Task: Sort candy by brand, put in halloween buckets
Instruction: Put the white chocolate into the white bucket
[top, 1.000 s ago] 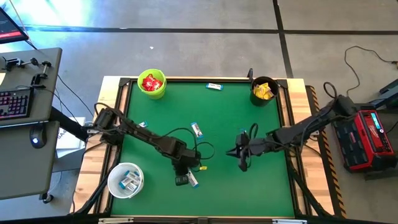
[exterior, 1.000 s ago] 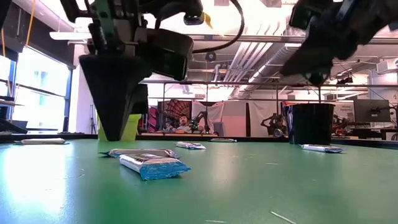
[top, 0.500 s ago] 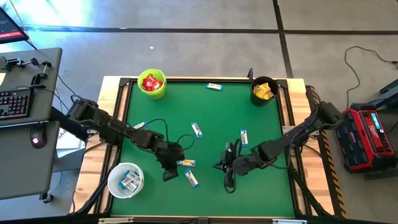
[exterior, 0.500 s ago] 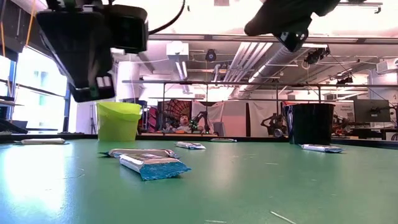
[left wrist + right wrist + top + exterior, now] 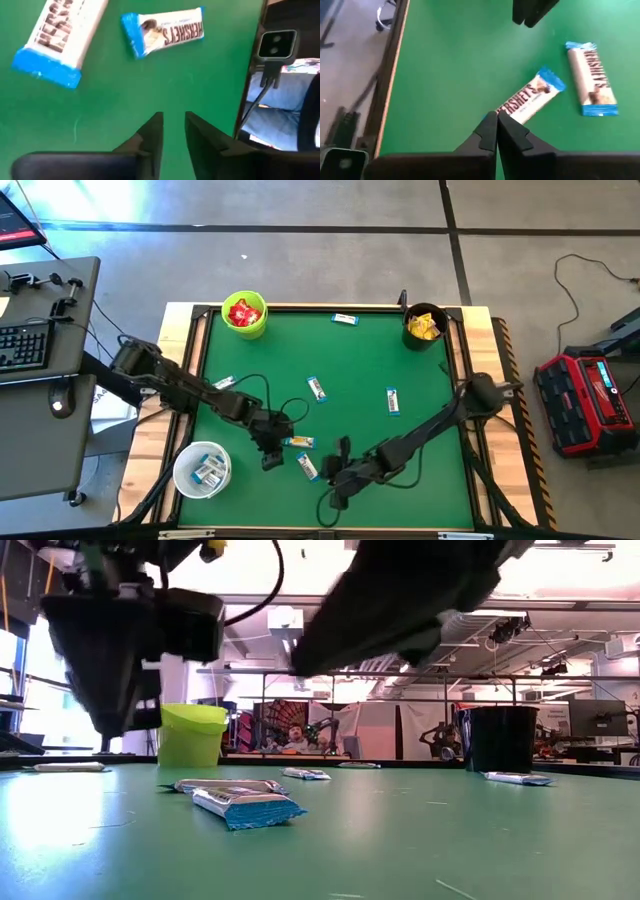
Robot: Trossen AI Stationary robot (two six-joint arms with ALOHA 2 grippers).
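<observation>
On green table (image 5: 430, 380): white-blue bars (image 5: 307, 467) | left tool (image 5: 173, 131) slightly spread | right tool (image 5: 496, 131) pressed together

floor: grey concrete (image 5: 330, 260) | desk w/ keyboard (image 5: 22, 345) | ceiling ducts (image 5: 440, 640)

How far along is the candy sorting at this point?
Well underway. Red packets sit in the lime green bucket, yellow ones in the black bucket, white-and-blue bars in the white bucket.

In hand: nothing. The left gripper, jaws slightly apart, and the right gripper, jaws shut, both hover empty by two bars near the front.

Left: six white-and-blue bars loose on the green table.
</observation>
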